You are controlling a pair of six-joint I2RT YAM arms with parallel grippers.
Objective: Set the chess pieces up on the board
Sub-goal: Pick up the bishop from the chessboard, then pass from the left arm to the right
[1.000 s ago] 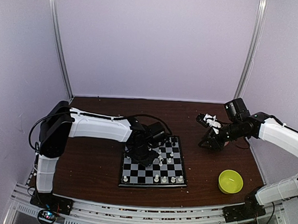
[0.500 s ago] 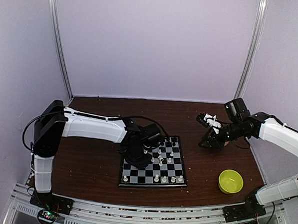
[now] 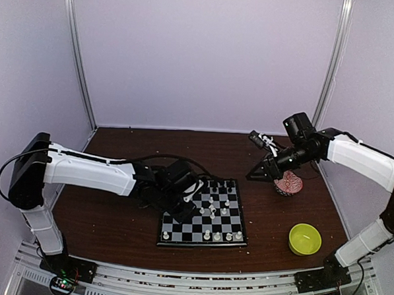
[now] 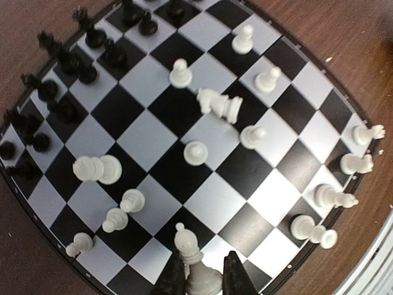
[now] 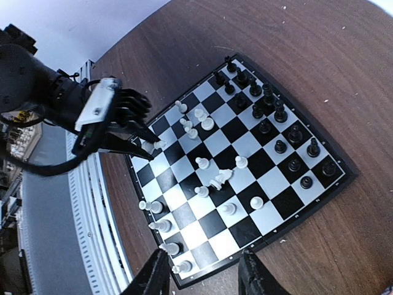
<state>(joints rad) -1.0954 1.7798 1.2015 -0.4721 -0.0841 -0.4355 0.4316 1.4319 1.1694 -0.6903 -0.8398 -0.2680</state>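
Note:
The board (image 3: 202,243) lies at the table's middle front. Black pieces (image 4: 61,80) stand along its far rows. White pieces (image 3: 207,234) stand on the near row and scattered mid-board. One white piece (image 4: 220,104) lies on its side. My left gripper (image 3: 187,190) is over the board's left part, shut on a white bishop (image 4: 187,249); the right wrist view shows it too (image 5: 156,145). My right gripper (image 3: 255,172) hangs open and empty above the table right of the board, its fingers (image 5: 150,279) wide apart.
A red-patterned bowl (image 3: 289,184) stands right of the board under the right arm. A yellow-green bowl (image 3: 305,238) sits at the front right. Pale crumbs lie along the table's front edge.
The left arm has swung lower and leftward, its gripper shifting a little left over the board. The right gripper has moved left and up, uncovering the red-patterned bowl.

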